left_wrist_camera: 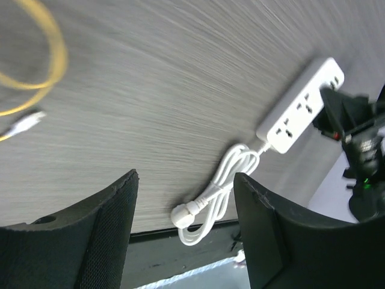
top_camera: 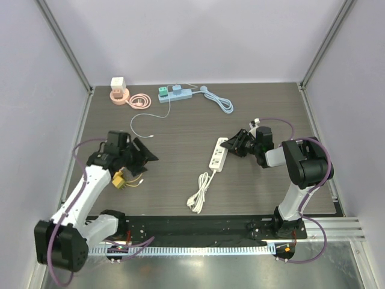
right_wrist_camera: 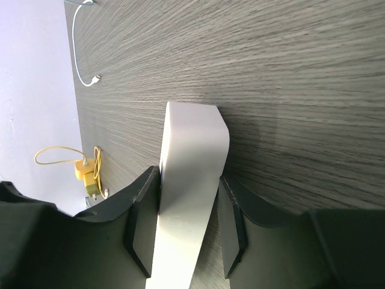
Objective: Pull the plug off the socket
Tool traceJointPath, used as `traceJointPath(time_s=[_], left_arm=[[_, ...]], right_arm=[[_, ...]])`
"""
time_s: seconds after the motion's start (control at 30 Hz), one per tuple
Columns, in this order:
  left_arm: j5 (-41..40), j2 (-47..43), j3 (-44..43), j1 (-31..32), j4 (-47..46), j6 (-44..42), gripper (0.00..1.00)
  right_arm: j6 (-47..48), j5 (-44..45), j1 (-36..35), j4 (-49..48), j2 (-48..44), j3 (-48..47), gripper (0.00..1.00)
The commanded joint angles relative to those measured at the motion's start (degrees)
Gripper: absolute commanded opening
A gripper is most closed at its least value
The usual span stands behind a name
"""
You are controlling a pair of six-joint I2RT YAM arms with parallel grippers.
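The socket, a white power strip, lies at the middle of the dark table. My right gripper is shut on its far end, and in the right wrist view its pads press both long sides of the strip. The yellow plug lies loose on the table to the left with its yellow cable, well apart from the strip. Just beyond the plug my left gripper hovers open with nothing between its fingers. The left wrist view shows the strip ahead.
The strip's own bundled white cord lies near the front rail. At the back stand a teal power strip, a white cube charger on a pink ring, a pink cable coil and a thin white cable.
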State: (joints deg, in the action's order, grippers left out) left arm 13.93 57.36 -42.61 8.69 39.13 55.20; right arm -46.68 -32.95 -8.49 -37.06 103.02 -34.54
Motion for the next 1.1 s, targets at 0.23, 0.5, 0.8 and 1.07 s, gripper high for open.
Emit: traceJointPath(time_s=[0.23,0.5,0.8,1.07], left_arm=[[-8.0,21.6,-18.5,23.5,-15.0,-2.3,0.64],[-0.1,27.3,-20.3,25.4,-21.4,-2.7,0.63],[3.5,20.8,-14.8,19.2,-24.1,-2.0,0.63],[6.9,18.0,-15.5,12.4,-25.0,-1.6,0.64]], right_arm=[[7.7,7.1,1.5,7.3,-2.6,0.1,0.01],[11.1,11.2,6.5,15.2,-5.8,-0.3,0.01],[16.1,15.5,18.4,25.7,-10.3,-2.9,0.01],[19.7,19.7,20.3,31.0,-2.9,-17.5,0.02]])
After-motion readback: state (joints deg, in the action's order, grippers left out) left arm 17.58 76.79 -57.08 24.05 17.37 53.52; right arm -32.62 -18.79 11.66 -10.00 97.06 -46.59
